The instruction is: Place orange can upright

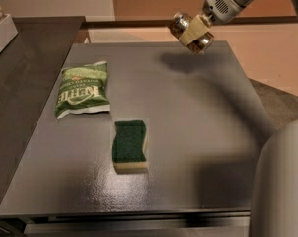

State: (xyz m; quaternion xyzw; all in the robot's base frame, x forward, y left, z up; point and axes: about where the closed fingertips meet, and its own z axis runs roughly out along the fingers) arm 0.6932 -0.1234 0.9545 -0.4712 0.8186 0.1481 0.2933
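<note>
Your gripper (192, 31) hangs in the air over the far right of the counter (203, 132), jaws pinching the orange can (179, 23) across its middle. The can is tilted and clear of the surface. Grasp and lift look done; you have left to turn it upright, lower it and release. The can is a short metal cylinder with shiny silver ends. The counter is flat, dark grey and slightly glossy. The soft green sponge (130, 141) and crinkly green snack bag (83, 89) lie well apart from it.
</note>
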